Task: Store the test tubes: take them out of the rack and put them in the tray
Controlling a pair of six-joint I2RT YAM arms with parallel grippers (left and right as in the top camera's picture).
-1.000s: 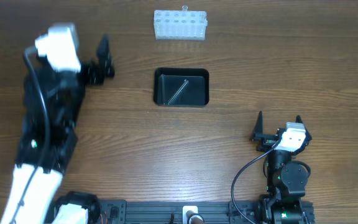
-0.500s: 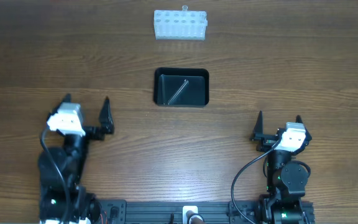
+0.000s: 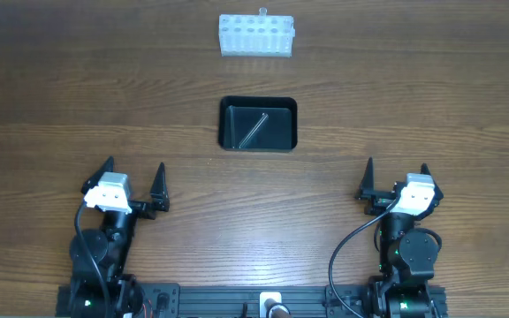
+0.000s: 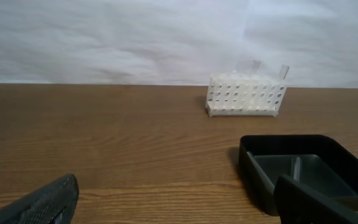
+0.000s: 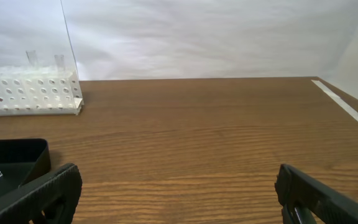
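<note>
Jaws on both arms stand spread and empty. Now the left arm [image 3: 104, 234] has drawn back from upper left to lower left. One tube [image 3: 254, 130] lies in the centre tray [image 3: 222, 124]; the rack [image 3: 254, 37], top centre, holds more, so work remains.

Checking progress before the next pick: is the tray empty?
Not empty: one test tube lies diagonally in the tray.

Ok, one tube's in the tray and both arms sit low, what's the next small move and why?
Probably send the left gripper up toward the rack, over one of the standing tubes. It and the right gripper are open and empty, far from the rack, and the tray holds just a single tube.
</note>
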